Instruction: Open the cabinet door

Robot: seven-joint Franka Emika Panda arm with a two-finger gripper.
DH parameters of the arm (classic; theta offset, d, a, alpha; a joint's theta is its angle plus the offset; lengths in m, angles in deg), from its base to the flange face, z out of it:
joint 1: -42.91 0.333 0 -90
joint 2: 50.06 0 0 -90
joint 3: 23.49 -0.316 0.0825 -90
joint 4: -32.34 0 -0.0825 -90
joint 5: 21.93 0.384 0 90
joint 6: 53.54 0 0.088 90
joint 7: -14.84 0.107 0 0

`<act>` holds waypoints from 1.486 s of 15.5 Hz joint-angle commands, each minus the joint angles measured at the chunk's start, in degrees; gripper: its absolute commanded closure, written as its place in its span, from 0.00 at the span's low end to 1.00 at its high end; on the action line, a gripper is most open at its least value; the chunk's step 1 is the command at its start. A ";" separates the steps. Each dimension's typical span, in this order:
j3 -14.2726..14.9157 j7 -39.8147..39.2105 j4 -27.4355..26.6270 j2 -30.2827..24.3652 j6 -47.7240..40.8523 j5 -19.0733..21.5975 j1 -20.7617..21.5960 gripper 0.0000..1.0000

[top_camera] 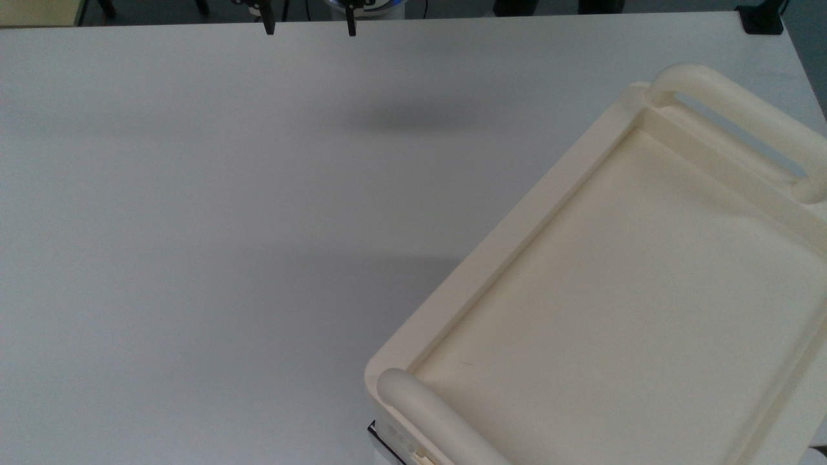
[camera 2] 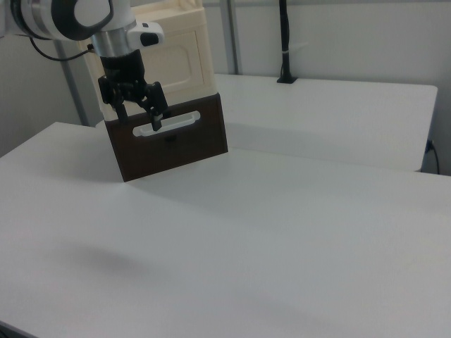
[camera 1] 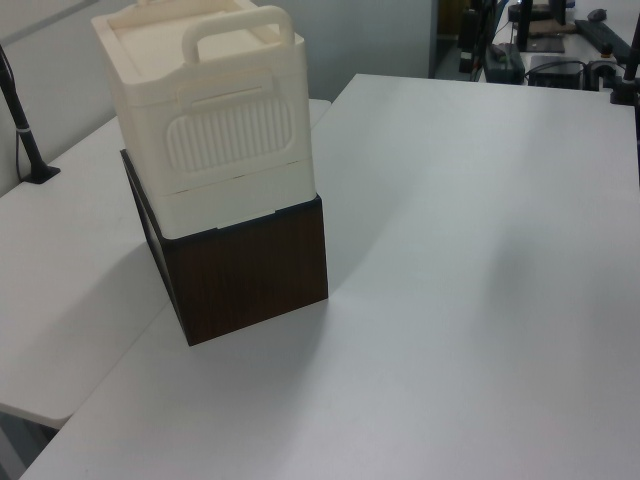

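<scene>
Main table (top_camera: 194, 226): white and matt; you see it run across the top view, with a soft grey shadow (top_camera: 413, 119) near its far edge.
Second table (camera 1: 60, 290): white, butted against the main table on the left view's left.
Base box (camera 1: 250, 270): dark brown wood grain, standing on the main table at the seam between the two tables.
Box handle (camera 2: 183, 120): white bar on the box face you see in the right view.
Post (camera 1: 25, 130): thin, black, its foot on the second table.
Background bench (camera 1: 540, 50): dark equipment, details unclear.

Arm raised, tool (camera 2: 138, 118) downward, fingers spread
</scene>
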 commanded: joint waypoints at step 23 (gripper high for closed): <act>-6.92 -45.82 -0.87 4.61 19.49 29.45 -2.77 0.56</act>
